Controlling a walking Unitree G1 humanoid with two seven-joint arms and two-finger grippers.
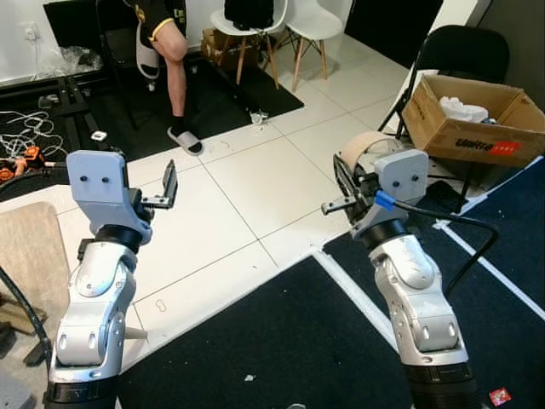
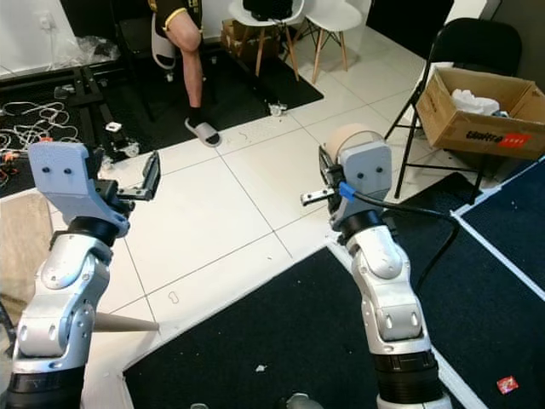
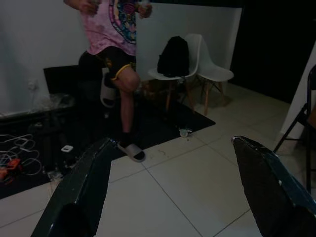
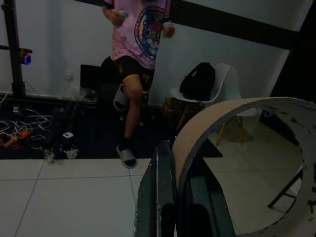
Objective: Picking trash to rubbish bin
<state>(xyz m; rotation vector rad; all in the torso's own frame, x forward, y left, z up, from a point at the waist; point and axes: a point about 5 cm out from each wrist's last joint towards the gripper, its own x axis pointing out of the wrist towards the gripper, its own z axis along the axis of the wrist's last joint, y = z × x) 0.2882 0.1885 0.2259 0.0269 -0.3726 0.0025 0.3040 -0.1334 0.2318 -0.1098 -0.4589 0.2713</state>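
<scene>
Your right gripper [image 1: 341,192] stands pinched on the wall of a tan cardboard ring, a broad empty tape-roll core [image 4: 232,148]; the right wrist view shows one black finger [image 4: 159,197] outside the wall and the other inside. The rim grip probably suits because the ring is too wide to span across. The ring is carried at chest height, ahead of the right wrist, clear of the white tiled floor [image 1: 247,204].

Your left gripper [image 1: 168,189] is raised level with it, fingers [image 3: 84,187] spread wide apart and holding nothing, likely kept free for balance or a second pick.

Just beyond the right gripper, on its outer side, an open brown cardboard box with crumpled white paper inside [image 1: 473,119] rests on a black folding chair [image 1: 464,55]. You may judge this the bin; that is inference only. A small red wrapper [image 1: 500,395] lies on the dark mat by your right arm's base. Far ahead of both grippers sits a person [image 1: 170,51], beside white chairs [image 1: 294,25].
</scene>
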